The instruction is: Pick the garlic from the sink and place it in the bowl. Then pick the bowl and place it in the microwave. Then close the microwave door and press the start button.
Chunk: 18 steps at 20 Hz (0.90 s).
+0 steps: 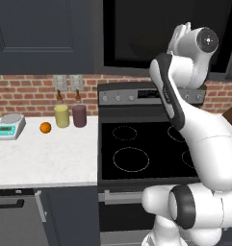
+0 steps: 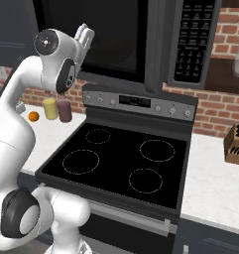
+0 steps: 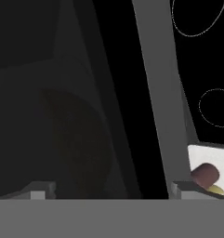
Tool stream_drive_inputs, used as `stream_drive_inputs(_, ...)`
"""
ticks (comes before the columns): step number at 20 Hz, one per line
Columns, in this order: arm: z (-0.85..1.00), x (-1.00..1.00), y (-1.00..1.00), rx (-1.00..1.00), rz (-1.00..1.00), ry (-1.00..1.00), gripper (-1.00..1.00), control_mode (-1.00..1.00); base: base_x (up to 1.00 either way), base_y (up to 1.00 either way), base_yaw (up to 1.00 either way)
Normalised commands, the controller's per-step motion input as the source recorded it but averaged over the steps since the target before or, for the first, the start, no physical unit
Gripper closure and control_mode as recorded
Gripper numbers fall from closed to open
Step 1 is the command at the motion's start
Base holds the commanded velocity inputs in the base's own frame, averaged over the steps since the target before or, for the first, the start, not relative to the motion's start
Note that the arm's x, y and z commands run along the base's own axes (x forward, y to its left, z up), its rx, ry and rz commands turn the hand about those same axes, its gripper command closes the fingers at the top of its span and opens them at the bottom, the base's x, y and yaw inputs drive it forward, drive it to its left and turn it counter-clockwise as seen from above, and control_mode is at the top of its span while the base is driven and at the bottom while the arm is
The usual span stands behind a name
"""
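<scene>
Left base view: the white arm rises from the lower right and bends up in front of the microwave (image 1: 156,33), whose dark front spans the top of the picture above the stove (image 1: 136,153). The tool (image 1: 181,34) sits high beside the arm's round wrist joint, up against the dark microwave front; its fingers are too hidden here to judge their spread. On the white worktop (image 1: 45,158) to the left stand a yellow bottle (image 1: 61,116) and a maroon bottle (image 1: 79,115) side by side against the brick wall, with a small orange fruit (image 1: 45,127) just left of them and a kitchen scale (image 1: 10,126) further left.

Right base view: the tool (image 2: 84,35) points forward and somewhat down just before the microwave door (image 2: 116,37), pale fingers visible above the wrist and nothing seen between them. The microwave's button panel (image 2: 193,39) lies to the right. A knife block (image 2: 236,144) stands on the worktop right of the stove.

Hand view: the two grey fingertips stand far apart at the bottom corners, so the tool is wide open and has hold of nothing. Between them is a dark surface with a faint rounded shape too dim to identify. A grey frame bar (image 3: 160,93) runs diagonally; beyond it are burner rings, the maroon bottle and a sliver of the yellow one.
</scene>
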Motion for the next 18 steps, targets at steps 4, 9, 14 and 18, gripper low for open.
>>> stream_drive_inputs(4,0.00,0.47,0.00,0.17,0.01,0.00,-1.00,-1.00,0.00,0.00,0.00)
stream_drive_inputs(9,0.00,0.35,0.00,0.16,0.00,0.00,-1.00,-1.00,0.00,0.00,0.00)
stream_drive_inputs(14,-0.03,0.29,0.00,0.13,0.01,0.01,-1.00,-1.00,0.00,0.00,0.00)
stream_drive_inputs(18,-0.19,0.38,0.00,0.12,0.02,0.05,-1.00,-1.00,0.00,0.00,0.00)
